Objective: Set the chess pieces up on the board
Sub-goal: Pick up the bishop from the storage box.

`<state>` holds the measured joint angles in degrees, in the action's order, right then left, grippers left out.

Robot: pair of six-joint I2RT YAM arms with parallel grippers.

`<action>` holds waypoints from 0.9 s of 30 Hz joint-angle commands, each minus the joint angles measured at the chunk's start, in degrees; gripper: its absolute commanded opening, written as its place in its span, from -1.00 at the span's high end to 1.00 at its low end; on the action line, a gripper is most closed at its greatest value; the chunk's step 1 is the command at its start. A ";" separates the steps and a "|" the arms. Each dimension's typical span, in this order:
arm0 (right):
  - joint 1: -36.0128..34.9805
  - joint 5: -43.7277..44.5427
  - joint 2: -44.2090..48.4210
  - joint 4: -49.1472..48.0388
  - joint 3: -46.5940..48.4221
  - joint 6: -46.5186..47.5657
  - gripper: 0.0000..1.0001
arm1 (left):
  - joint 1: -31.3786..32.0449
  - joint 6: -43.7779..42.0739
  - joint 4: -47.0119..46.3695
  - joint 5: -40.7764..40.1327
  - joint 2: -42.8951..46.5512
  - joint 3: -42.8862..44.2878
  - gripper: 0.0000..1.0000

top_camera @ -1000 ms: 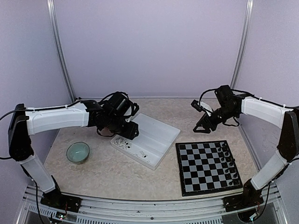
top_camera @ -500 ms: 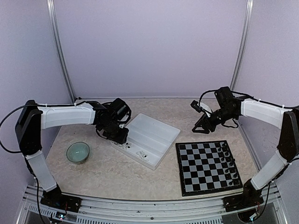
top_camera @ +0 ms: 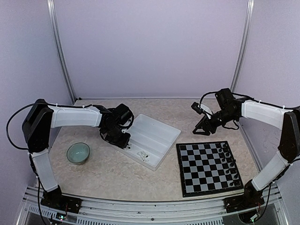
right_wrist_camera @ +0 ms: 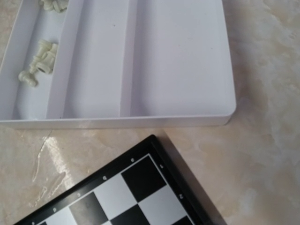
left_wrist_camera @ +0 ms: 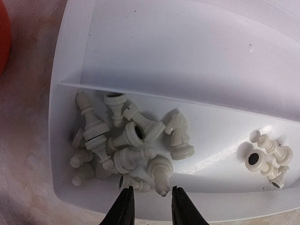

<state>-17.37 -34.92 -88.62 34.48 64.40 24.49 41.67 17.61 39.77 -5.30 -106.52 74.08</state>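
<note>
Several white chess pieces [left_wrist_camera: 126,145] lie in a heap in the near left compartment of the white divided tray [top_camera: 154,133], with a smaller cluster [left_wrist_camera: 267,157] to the right. My left gripper [left_wrist_camera: 149,206] is open just above the heap, and the tip of one fallen piece [left_wrist_camera: 161,187] lies between its fingertips. It sits at the tray's left end in the top view [top_camera: 119,136]. Several black pieces [top_camera: 227,161] stand along the right side of the board [top_camera: 201,171]. My right gripper [top_camera: 200,127] hovers beyond the board's far edge, empty, jaws spread; its fingers are out of the right wrist view.
A teal bowl [top_camera: 78,153] stands left of the tray. A red-orange edge [left_wrist_camera: 2,37] shows at the far left of the left wrist view. The right wrist view shows the tray's far compartments [right_wrist_camera: 178,61] and the board's corner [right_wrist_camera: 140,187].
My left gripper has swung left and down to the tray's left end, over the white pieces. The right arm has barely moved.
</note>
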 commanded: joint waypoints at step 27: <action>0.44 2.27 3.96 -0.19 -2.15 0.86 0.11 | 2.18 -2.57 0.27 -0.97 3.67 4.22 0.86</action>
<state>-17.37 -34.30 -88.44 34.22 63.70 24.62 41.71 15.79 38.04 -4.51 -108.14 74.50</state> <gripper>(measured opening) 0.445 0.098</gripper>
